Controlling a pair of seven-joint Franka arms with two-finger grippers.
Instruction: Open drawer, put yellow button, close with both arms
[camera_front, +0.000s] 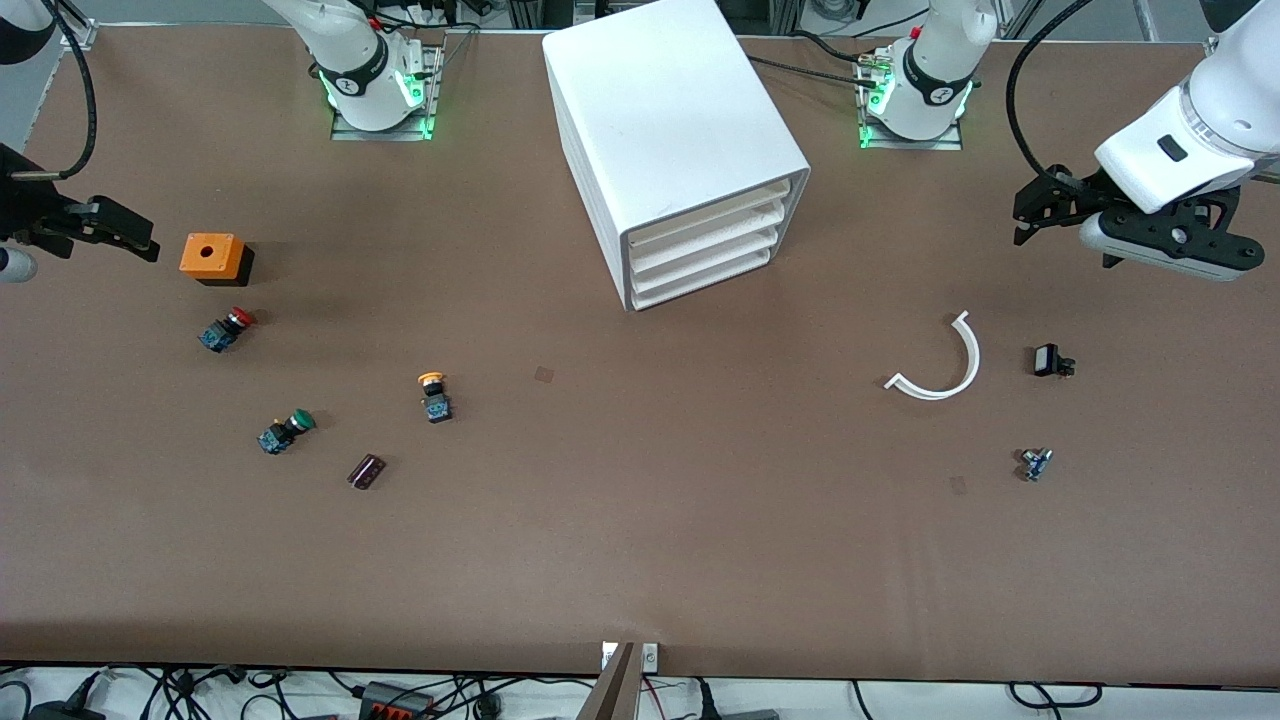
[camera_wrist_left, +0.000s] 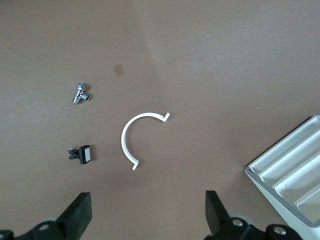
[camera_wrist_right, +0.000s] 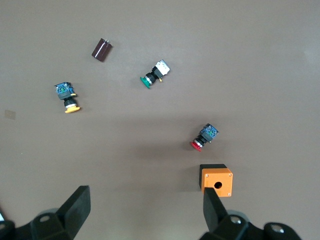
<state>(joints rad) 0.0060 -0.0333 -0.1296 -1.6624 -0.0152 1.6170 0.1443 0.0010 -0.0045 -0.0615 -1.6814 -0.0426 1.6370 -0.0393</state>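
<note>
Centrally on the desk (camera_front: 640, 560) stands the drawer unit (camera_front: 680, 150), every drawer shut. Both grippers hover wide open and empty: left gripper (camera_wrist_left: 147, 215) over its own end, right gripper (camera_wrist_right: 145, 212) near the orange box (camera_front: 212, 257). Nearer the camera lies the yellow button (camera_front: 434, 396), probably light, rigid and prone to rolling, best pinched across its squarish body.

Counting 3 push-buttons: 1 yellow button (camera_front: 433, 396), 1 red-capped (camera_front: 226, 329), 1 green-capped (camera_front: 285, 432). Plus 1 orange box (camera_front: 212, 257), 1 dark cylinder (camera_front: 366, 471), 1 white drawer unit (camera_front: 672, 140) with 4 drawers, 1 white curved strip (camera_front: 940, 362), 1 black-and-white part (camera_front: 1050, 361), 1 metal fitting (camera_front: 1035, 464), 2 grippers: left (camera_front: 1030, 218), right (camera_front: 120, 235)
</note>
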